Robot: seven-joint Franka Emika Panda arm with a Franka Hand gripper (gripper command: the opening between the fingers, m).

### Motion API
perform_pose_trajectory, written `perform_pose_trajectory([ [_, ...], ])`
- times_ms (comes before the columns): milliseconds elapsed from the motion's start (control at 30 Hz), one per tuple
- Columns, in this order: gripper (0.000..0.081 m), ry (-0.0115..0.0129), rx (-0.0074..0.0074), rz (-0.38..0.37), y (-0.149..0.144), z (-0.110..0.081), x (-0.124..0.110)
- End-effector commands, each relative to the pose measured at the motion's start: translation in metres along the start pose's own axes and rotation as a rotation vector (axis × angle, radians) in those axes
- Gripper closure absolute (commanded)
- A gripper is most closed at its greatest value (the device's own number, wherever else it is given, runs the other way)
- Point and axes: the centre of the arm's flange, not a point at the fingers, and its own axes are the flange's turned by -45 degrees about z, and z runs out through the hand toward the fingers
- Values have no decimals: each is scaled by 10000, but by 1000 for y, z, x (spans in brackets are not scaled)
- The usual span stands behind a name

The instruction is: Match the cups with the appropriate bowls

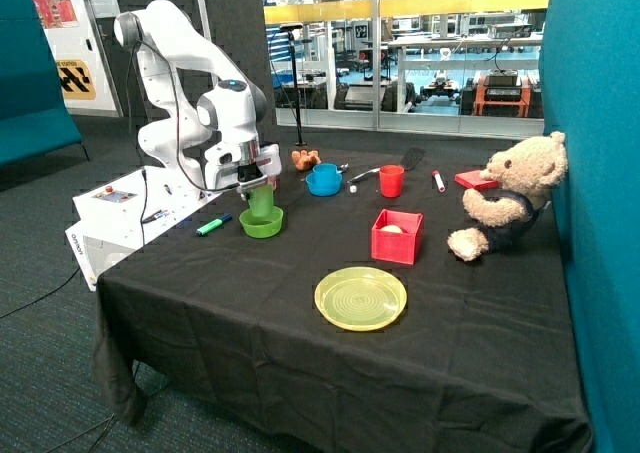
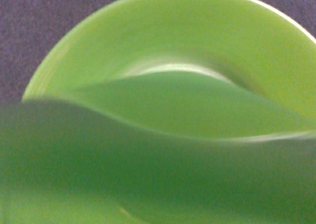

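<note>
The green cup (image 1: pixel 261 205) hangs from my gripper just over the floor of the bright green bowl (image 1: pixel 262 227) near the table edge by the robot base. My gripper (image 1: pixel 257 185) is right above it, shut on the cup's rim. In the wrist view the green cup's wall (image 2: pixel 148 179) fills the near part, and the green bowl (image 2: pixel 197 31) lies behind it on the black cloth. The blue bowl (image 1: pixel 323 184) sits farther back, and the blue cup (image 1: pixel 323 171) seems to stand in it.
A red cup (image 1: pixel 392 181) stands beside the blue bowl. A red square box (image 1: pixel 397 236) and a yellow plate (image 1: pixel 361 298) lie toward the front. A teddy bear (image 1: pixel 510 198) sits at the far side. A green marker (image 1: pixel 213 225) lies beside the green bowl.
</note>
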Motion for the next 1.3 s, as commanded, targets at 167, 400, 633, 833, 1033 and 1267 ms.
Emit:
perform_pose_trajectory([
  [167,808,-61,64,-304,-10,13,5],
  [400,808,-61,65,-434,-17,23,-3],
  [633,808,-60,65,-488,-16,31,-4],
  [833,808,-60,65,-492,-15,37,-4],
  [1033,808,-60,65,-486,-14,42,-4],
  [1267,719,-60,65,-486,-9,47,-5],
])
